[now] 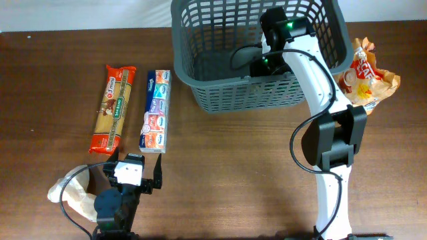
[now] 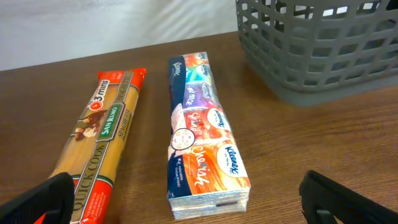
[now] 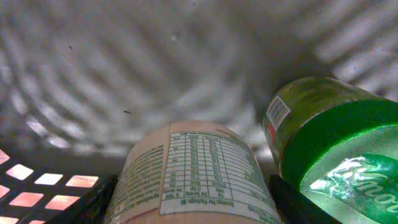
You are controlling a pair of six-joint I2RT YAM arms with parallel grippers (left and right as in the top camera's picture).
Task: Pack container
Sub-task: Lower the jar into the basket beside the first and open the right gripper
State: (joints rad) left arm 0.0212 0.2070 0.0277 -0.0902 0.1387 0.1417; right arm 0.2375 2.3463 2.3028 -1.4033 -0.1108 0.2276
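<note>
One tub is in our right pincer; we should set it softly by the green bottle. Left pincer is wide.

Brown wooden table, white wall

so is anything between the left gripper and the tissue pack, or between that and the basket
Nothing visible. The tissue pack lies straight ahead of the open left gripper, with the pasta beside it and apart. Only bare table runs from it to the basket.
</note>
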